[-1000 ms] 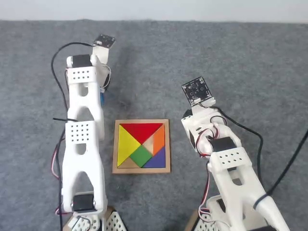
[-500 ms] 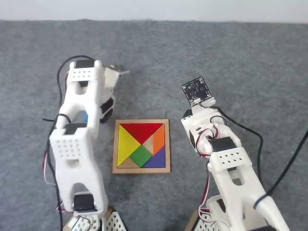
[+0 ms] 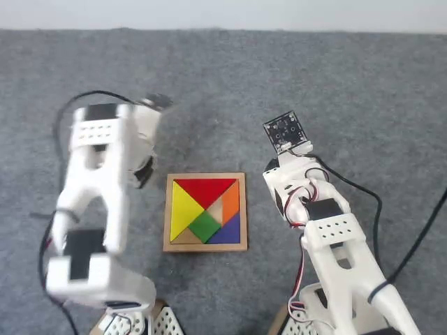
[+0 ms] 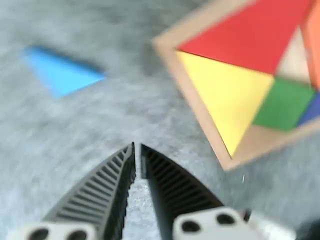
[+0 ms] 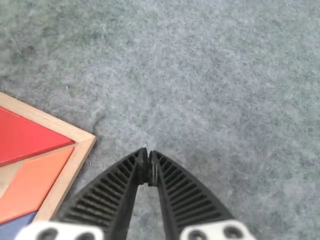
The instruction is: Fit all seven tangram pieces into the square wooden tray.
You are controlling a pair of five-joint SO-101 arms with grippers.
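A grey, felt-like mat (image 3: 363,91) covers the desk from edge to edge, its nap showing faint scuffs close up. Along the far side runs a pale strip (image 3: 223,12), either wall or bare desk; which one cannot be told.

The tray (image 3: 205,176) lies flat on the mat between the two arms. In it sit a red triangle (image 3: 205,190), a yellow triangle (image 3: 183,209), a green square (image 3: 205,225), an orange piece (image 3: 231,202) and a violet triangle (image 3: 227,234), with bare wood showing beside the orange piece and in the near-left corner. A light blue triangle (image 4: 62,72) lies on the mat outside the tray, apart from its rim.

The left pincer (image 4: 136,147) hangs over bare mat beside the tray's yellow corner, jaws pressed together with nothing between them. The right pincer (image 5: 148,152) hovers over the mat just off the tray's corner by the red and orange pieces, jaws likewise closed and empty.
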